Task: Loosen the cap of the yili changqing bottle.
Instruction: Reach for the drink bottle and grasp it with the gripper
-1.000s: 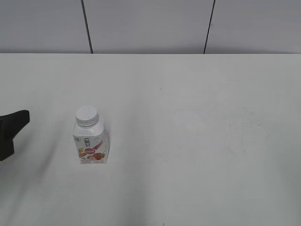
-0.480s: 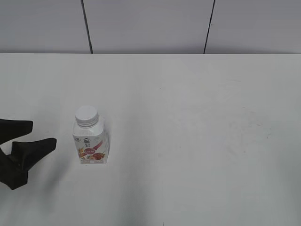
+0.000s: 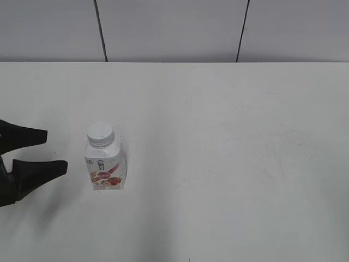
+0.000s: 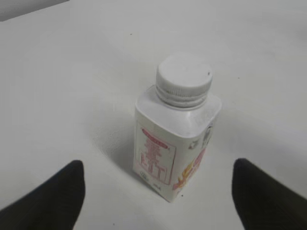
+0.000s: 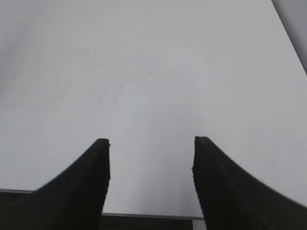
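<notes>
Upright squarish bottle (image 3: 106,168), ribbed round cap (image 3: 101,134).

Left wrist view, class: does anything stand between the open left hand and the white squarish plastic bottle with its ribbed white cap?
Nothing visible: only bare white table lies between the left hand and the bottle.

The right gripper (image 5: 151,158) shows its two black jaws spread apart at the bottom of the view, with nothing between them. Their inner faces are smooth. Under them lies the white desk (image 5: 144,72), bare, with a few small dark specks. The desk's near edge runs just below the jaws.
</notes>
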`<state>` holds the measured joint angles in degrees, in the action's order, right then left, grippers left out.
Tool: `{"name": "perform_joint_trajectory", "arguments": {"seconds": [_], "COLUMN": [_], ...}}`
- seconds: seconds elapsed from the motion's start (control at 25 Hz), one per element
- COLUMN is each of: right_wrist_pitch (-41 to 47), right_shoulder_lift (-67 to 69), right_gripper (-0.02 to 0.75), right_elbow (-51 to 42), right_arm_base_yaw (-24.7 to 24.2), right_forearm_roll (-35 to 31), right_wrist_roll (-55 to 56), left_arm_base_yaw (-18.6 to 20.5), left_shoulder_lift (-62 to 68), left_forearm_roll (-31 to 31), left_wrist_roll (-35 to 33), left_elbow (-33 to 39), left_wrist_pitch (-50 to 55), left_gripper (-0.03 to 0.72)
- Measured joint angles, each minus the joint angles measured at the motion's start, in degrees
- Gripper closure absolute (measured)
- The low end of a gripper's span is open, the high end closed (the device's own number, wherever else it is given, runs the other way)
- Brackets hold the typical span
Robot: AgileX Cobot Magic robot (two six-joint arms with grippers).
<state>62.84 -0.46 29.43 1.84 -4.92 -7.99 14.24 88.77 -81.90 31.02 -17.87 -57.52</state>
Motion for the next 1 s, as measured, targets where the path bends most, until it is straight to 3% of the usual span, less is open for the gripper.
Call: {"name": "perform_joint_trajectory", "arguments": {"seconds": [0.16, 0.48, 1.0], "right_wrist_pitch": [0.0, 0.0, 0.0], "right_shoulder_lift": [0.0, 0.0, 0.0], "right_gripper": [0.29, 0.29, 0.29], "right_elbow": [0.0, 0.0, 0.0], "right_arm_base_yaw": [0.0, 0.0, 0.0], "right_forearm_roll": [0.0, 0.0, 0.0], "right_wrist_roll": [0.0, 0.0, 0.0], "left_arm_base_yaw": [0.12, -0.3, -5.79], "left_shoulder_lift": [5.25, 17.13, 28.48], "left_forearm_roll": [-6.56, -16.32, -19.65], "left_wrist_roll": [1.48, 2.86, 2.86], "left_elbow": [-5.42, -14.08, -25.81], "left_wrist_pitch": [-2.74, -4.12, -6.73], "left_gripper": [0.076, 0.092, 0.093]}}
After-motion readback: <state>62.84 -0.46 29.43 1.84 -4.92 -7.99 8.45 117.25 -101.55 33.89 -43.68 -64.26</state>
